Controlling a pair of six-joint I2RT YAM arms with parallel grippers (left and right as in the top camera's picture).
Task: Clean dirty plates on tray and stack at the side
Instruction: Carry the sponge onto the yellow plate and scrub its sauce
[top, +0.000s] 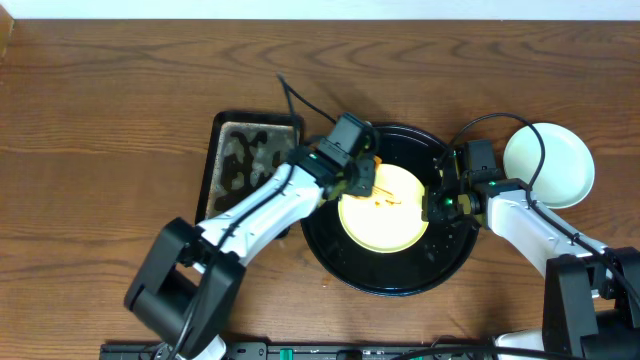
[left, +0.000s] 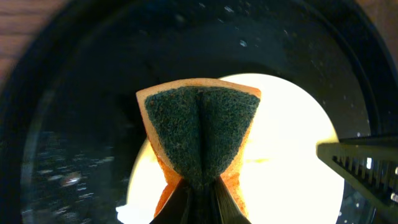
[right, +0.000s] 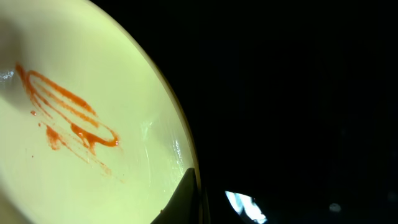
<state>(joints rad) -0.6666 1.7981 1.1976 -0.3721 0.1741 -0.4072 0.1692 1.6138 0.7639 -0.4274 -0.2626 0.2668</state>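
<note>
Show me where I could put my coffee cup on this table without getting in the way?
The widest bare wood lies left of the rectangular tray. A bare strip also runs along the far edge behind both trays. The round tray is crowded: the yellow plate, the left tool with its sponge, and the right tool at the plate's rim.

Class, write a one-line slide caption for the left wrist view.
Left gripper pinching a folded sponge, green scouring face toward the camera, over the yellow plate on the black tray.
</note>
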